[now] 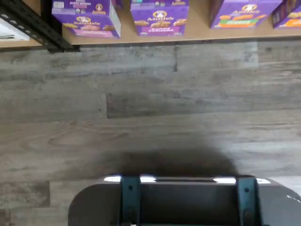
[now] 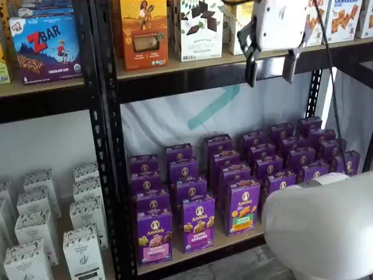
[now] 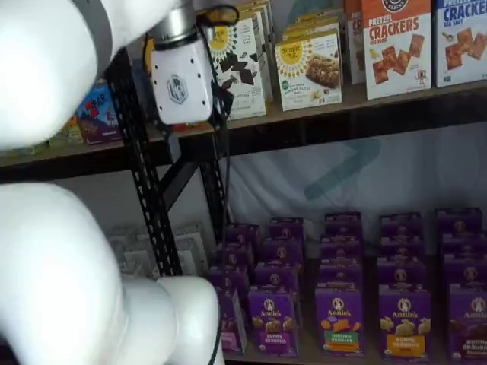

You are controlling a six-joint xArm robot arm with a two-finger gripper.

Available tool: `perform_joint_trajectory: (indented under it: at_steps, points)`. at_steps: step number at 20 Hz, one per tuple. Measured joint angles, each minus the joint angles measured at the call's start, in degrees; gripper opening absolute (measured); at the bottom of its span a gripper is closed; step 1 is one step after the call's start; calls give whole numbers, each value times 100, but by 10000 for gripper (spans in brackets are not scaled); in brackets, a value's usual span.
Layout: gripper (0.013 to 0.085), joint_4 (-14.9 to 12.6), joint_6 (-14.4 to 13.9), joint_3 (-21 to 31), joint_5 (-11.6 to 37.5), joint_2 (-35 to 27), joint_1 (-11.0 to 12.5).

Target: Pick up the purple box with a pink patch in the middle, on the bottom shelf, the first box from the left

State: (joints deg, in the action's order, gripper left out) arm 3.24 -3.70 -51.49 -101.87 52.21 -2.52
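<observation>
The purple box (image 2: 154, 236) with the pink band stands at the front left corner of the bottom shelf (image 2: 233, 240), just right of a black upright. The wrist view shows this purple box (image 1: 87, 16) on the tan shelf board (image 1: 197, 34), at the head of the leftmost row. In a shelf view the purple box (image 3: 231, 323) is half hidden behind my white arm. My gripper (image 2: 270, 70) hangs high up by the upper shelf, far above and right of the box. Its two black fingers (image 2: 250, 70) stand apart with a clear gap and hold nothing.
Rows of similar purple cartons (image 2: 242, 207) with violet, green and other bands fill the shelf beside it. White cartons (image 2: 81, 251) sit in the bay to the left, past the black perforated upright (image 2: 108, 146). My arm's white links (image 2: 320, 227) block the lower right. Grey plank floor (image 1: 150, 103) lies before the shelf.
</observation>
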Motion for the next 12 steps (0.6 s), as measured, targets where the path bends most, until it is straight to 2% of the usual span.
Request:
perform_joint_trajectory:
  at_steps: [6,12]
  points:
    - [850,-69,-186,1121,1028,147,-243]
    - [850,-110,-395,1997,2065,213,-480]
